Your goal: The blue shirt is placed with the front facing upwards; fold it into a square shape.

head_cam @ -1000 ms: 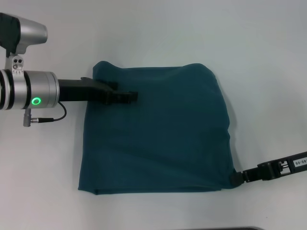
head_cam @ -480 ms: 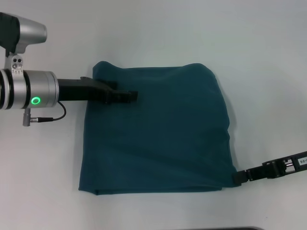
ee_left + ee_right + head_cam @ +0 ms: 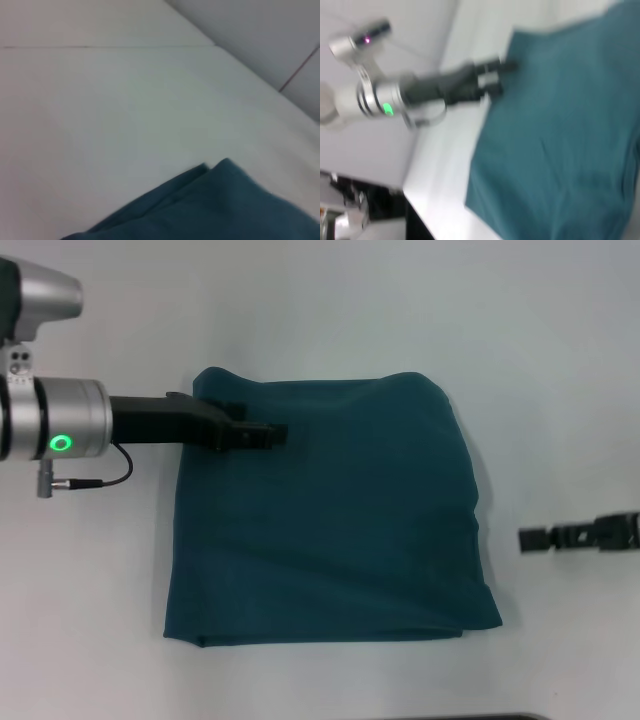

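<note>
The blue shirt lies folded into a rough square on the white table, plain teal side up, with no lettering showing. My left gripper rests over the shirt's far left part, just inside its left edge. My right gripper hovers open over bare table to the right of the shirt, clear of the cloth and holding nothing. The left wrist view catches only a layered corner of the shirt. In the right wrist view the shirt appears with the left gripper on it.
White table surrounds the shirt on all sides. A dark strip runs along the near table edge. In the right wrist view, dark gear stands beyond the table's side.
My right gripper let go of the shirt's near right corner and drew away to the right and farther from me. The corner stays flat. The left arm shifted slightly.
</note>
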Tool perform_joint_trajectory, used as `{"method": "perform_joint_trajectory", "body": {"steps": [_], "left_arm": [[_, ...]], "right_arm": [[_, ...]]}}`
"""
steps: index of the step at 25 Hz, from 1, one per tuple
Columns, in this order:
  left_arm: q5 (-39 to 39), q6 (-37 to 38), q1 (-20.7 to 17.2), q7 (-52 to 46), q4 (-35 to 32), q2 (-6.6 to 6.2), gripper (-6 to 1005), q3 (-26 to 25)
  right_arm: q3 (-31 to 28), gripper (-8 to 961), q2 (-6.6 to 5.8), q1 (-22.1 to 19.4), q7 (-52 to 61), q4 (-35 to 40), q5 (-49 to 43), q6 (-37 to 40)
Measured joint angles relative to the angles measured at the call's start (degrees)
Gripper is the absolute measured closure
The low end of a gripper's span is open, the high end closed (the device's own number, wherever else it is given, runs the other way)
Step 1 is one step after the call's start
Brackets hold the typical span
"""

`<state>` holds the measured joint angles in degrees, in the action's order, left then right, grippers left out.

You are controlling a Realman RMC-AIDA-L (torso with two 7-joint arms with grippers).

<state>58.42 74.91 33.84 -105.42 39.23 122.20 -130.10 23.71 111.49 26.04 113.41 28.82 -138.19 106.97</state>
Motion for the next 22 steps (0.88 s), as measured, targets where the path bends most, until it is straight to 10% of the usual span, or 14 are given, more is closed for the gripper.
{"method": "perform_joint_trajectory", "body": {"steps": [12,22], "left_arm": [[7.2,31.5,-5.7,4.4,8.8,-0.85,156,-9.4],[6.8,34.8,-9.1,5.1,8.9,-1.10,157,-11.5]], "right_arm": [[-2.5,499,1.54,-0.3,-12.7,1.0,5.3,0.5],[-2.1,318,5.58,2.0,-19.9,8.3,6.3,1.3]]}}
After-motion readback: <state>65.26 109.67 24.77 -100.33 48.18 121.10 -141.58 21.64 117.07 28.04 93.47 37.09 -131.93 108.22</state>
